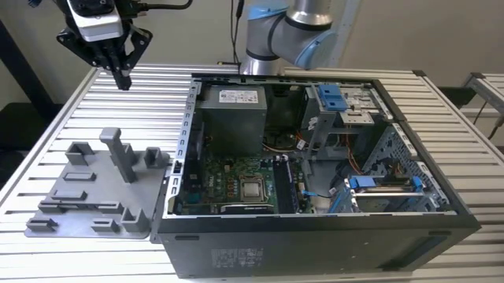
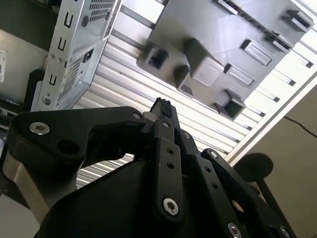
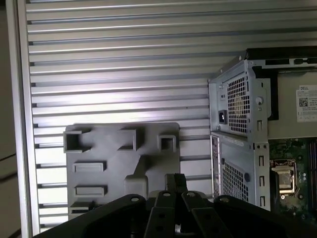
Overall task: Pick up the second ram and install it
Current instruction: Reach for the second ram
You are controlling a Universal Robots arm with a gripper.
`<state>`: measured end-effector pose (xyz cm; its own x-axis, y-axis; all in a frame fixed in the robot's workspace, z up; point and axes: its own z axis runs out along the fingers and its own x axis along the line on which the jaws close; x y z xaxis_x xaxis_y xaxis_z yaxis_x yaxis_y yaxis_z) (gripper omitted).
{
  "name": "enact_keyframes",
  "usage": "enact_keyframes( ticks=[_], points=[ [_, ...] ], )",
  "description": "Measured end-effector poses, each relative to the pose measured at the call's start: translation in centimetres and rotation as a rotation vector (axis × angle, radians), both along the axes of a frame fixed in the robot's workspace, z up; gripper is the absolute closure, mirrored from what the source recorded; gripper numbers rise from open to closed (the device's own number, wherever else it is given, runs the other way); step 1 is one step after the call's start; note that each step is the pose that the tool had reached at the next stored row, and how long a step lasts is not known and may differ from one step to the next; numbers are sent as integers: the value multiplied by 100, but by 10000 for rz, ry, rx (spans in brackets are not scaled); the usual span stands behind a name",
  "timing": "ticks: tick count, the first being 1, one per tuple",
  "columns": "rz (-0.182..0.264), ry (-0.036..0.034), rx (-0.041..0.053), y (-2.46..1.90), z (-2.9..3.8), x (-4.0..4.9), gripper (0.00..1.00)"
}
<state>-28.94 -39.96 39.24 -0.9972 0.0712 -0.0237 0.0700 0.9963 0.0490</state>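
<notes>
One arm (image 1: pixel 299 29) rises behind the case (image 1: pixel 315 247), and its one gripper (image 1: pixel 123 79) hangs out past the case's rear corner on the exterior view's left, high over the slatted table (image 1: pixel 141 112). The fingers point straight down. In both wrist views the gripper (image 2: pixel 161 105) (image 3: pixel 174 178) has its tips pressed together, with nothing seen between them.

One grey fixture (image 1: pixel 87 200) lies flat on the table, just beside the case on the exterior view's left. It carries one tall post and several low blocks and pockets. In both wrist views the fixture (image 2: pixel 208 29) (image 3: pixel 114 158) is to one side of the fingertips.

The case lies on its side with the lid off. Inside it are one power supply (image 1: pixel 232 112) at the rear and one socket (image 1: pixel 254 190) on the board. The ram (image 1: pixel 284 180) stands in the dark slots just beside the socket; whether one stick or two, I cannot tell.
</notes>
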Motion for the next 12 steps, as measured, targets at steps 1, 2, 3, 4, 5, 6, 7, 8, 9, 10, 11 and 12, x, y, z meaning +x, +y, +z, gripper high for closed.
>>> enact_keyframes(
  ticks=[1, 2, 3, 4, 5, 6, 7, 8, 9, 10, 11, 12],
  points=[
    [0, -1, 1, 0, 0, -12, 89],
    [0, -2, 1, 0, 0, -24, 89],
    [-1, -3, 1, 0, 0, -37, 89],
    [0, -4, 0, 0, 0, -50, 89],
    [0, -5, 1, 0, -1, -63, 89],
    [0, -5, 1, 0, 0, -75, 89],
    [0, -6, 1, 0, 0, -88, 89],
    [0, -8, 1, 0, -1, -100, 89],
    [1, -9, 1, 0, -1, -112, 89],
    [0, -9, 0, 0, 0, -125, 89],
    [0, -11, 0, 0, 0, -138, 89],
    [0, -12, 1, 0, -1, -151, 89]
  ],
)
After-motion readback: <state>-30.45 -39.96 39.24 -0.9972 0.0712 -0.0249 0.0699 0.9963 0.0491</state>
